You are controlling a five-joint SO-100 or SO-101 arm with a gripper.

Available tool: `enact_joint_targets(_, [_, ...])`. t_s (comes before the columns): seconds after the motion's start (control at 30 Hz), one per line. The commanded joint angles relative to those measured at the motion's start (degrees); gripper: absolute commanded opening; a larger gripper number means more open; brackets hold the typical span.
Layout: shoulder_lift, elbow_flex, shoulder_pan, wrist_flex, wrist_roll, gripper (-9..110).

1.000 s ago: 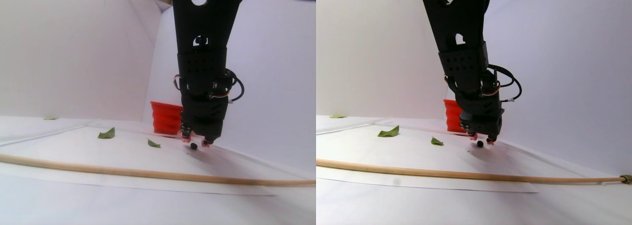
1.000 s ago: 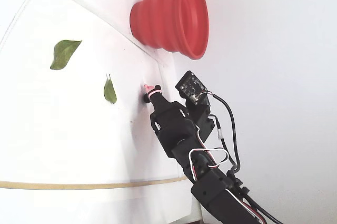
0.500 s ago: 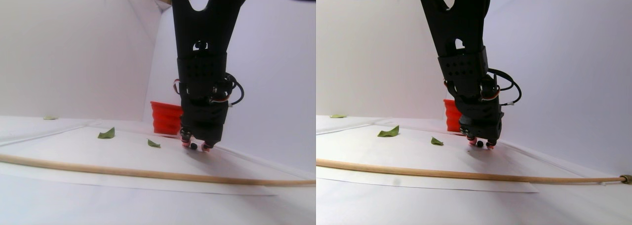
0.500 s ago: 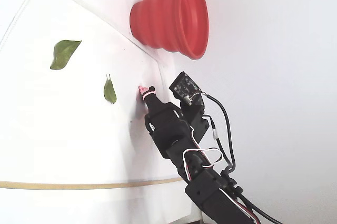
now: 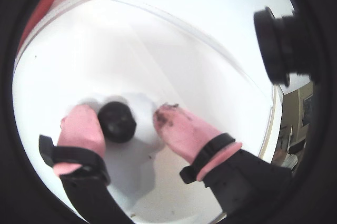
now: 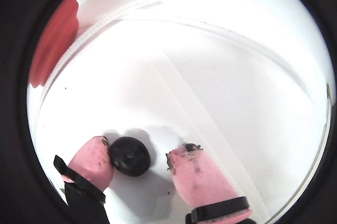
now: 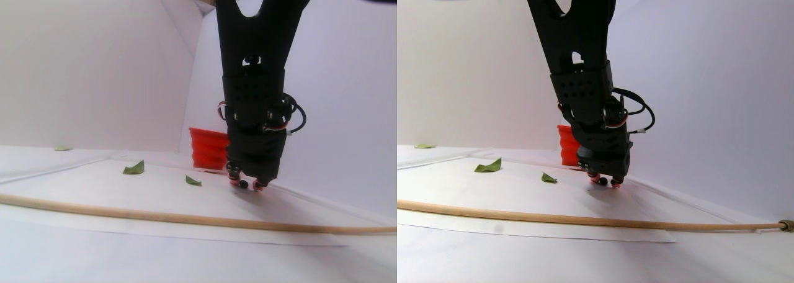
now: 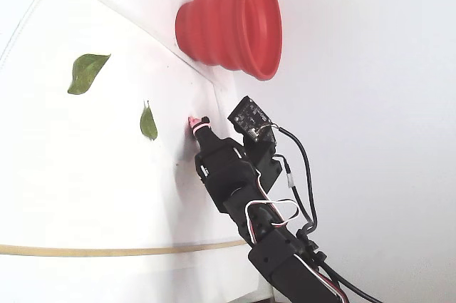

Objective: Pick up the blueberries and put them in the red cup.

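One blueberry (image 5: pixel 117 121) (image 6: pixel 129 155), small, round and dark, lies on the white sheet between my pink fingertips. My gripper (image 5: pixel 124 116) (image 6: pixel 141 150) is open and down at the surface. The left fingertip (image 6: pixel 96 153) touches the berry, and a gap separates it from the right fingertip (image 6: pixel 192 168). In the stereo pair view the berry (image 7: pixel 244 184) sits between the tips of my gripper (image 7: pixel 246 184), with the red cup (image 7: pixel 209 148) just behind. In the fixed view the ribbed red cup (image 8: pixel 235 25) stands beyond my gripper (image 8: pixel 194 123); the berry is hidden there.
Two green leaves (image 8: pixel 87 71) (image 8: pixel 148 123) lie on the sheet left of the gripper in the fixed view. A long wooden rod (image 7: pixel 186 219) crosses the front of the sheet. White walls close in behind and to the right.
The gripper has come down and shifted slightly, so the berry that lay just in front of the tips now sits between the fingers. Cup and leaves have not moved.
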Motion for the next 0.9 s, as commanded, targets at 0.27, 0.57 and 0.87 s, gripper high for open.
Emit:
enact_joint_targets(0.27, [1.3, -3.6, -0.2, -0.5, -1.3, 16])
enact_joint_targets(0.57, [1.1, -3.4, -0.1, -0.5, -2.3, 14])
enact_joint_targets(0.87, [4.0, 0.9, 0.0, -3.5, -4.7, 12])
